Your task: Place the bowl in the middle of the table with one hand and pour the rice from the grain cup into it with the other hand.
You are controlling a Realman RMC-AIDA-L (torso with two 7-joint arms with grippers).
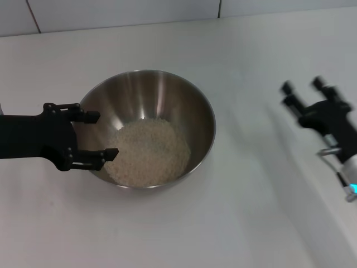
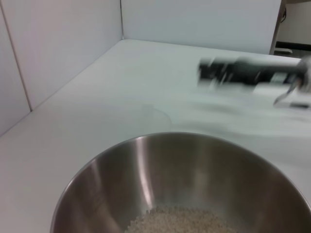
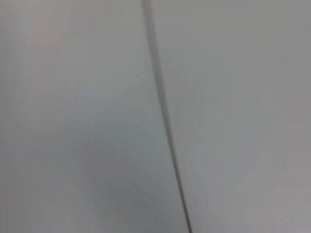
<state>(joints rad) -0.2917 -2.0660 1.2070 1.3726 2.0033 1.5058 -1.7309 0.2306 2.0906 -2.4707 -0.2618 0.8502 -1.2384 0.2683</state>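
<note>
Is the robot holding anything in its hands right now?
No. The left gripper has its jaws open over the rim of the shiny round steel bowl of off-white rice. The right gripper is open and empty.

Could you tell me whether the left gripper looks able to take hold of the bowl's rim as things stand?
Probably yes: the left gripper is open, its fingers at the left-side rim of the bowl, and nothing lies between them. The right gripper is well clear.

bowl (image 1: pixel 162 100): 1 | rice (image 1: pixel 148 151) heap: 1 | table (image 1: pixel 251 212): 1 | left tool (image 1: pixel 100 134): 1 | right tool (image 1: pixel 304 86): 1
</note>
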